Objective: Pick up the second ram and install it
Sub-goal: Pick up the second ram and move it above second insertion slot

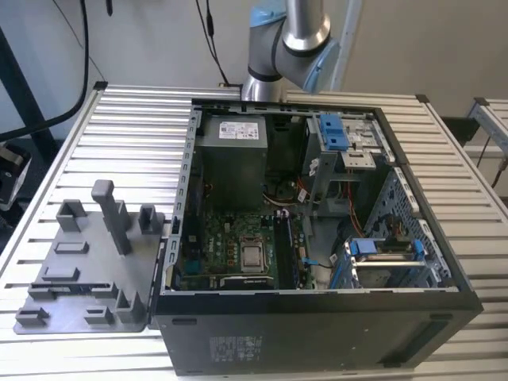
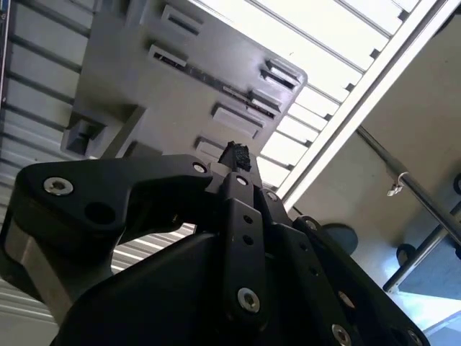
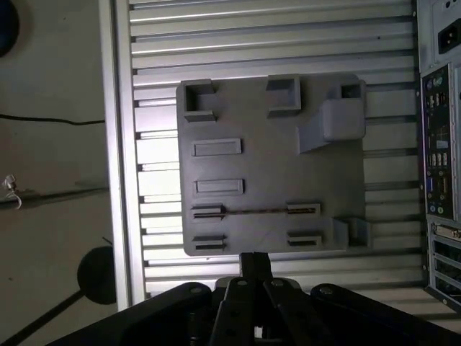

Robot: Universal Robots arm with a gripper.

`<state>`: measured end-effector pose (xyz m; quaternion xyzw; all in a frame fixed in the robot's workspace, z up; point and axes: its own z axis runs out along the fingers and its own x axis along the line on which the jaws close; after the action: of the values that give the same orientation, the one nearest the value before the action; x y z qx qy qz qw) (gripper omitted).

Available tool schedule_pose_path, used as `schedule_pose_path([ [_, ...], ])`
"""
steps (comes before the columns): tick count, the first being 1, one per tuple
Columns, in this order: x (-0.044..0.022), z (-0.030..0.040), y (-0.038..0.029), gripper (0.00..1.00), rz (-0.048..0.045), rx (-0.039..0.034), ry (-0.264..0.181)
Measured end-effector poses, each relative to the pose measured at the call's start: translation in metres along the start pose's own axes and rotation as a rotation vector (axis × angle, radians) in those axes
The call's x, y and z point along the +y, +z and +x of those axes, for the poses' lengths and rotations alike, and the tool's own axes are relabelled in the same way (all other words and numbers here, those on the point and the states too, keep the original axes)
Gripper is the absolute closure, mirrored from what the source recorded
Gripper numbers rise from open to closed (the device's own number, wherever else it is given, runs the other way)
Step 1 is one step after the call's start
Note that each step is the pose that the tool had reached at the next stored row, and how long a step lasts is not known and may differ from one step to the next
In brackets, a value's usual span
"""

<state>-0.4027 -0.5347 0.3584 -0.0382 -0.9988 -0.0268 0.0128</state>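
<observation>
The second ram (image 3: 256,210) is a thin dark stick standing on edge between two slotted holders of the grey tray (image 3: 266,166). In the second wrist view the ram (image 2: 209,81) shows as a dark line across the tray (image 2: 144,86). My gripper (image 3: 253,261) hangs well above the tray, apart from the ram. Its black fingertips (image 2: 234,155) are together, shut on nothing. In the exterior view the tray (image 1: 87,278) lies at the exterior view's left of the open computer case (image 1: 317,333).
The arm (image 1: 290,40) rises behind the case. Inside the case lie the green motherboard (image 1: 230,238) with its processor socket (image 1: 252,255), a power supply (image 1: 230,159) and blue drive brackets (image 1: 335,131). A tall grey post stands on the tray. The case's rear ports (image 3: 439,144) border the tray.
</observation>
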Motion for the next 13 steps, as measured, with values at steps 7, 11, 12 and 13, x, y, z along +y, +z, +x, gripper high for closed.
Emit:
schedule_pose_path([
  [7, 0.0, 0.0, 0.0, 0.89, 0.0013, 0.0025, -0.044],
  [11, 0.0, 0.0, 0.0, 0.89, 0.0031, 0.0058, -0.108],
  [12, 0.0, 0.0, 0.0, 0.89, 0.0038, 0.0067, -0.126],
  [13, 0.0, 0.0, 0.0, 0.89, 0.0044, 0.0077, -0.144],
])
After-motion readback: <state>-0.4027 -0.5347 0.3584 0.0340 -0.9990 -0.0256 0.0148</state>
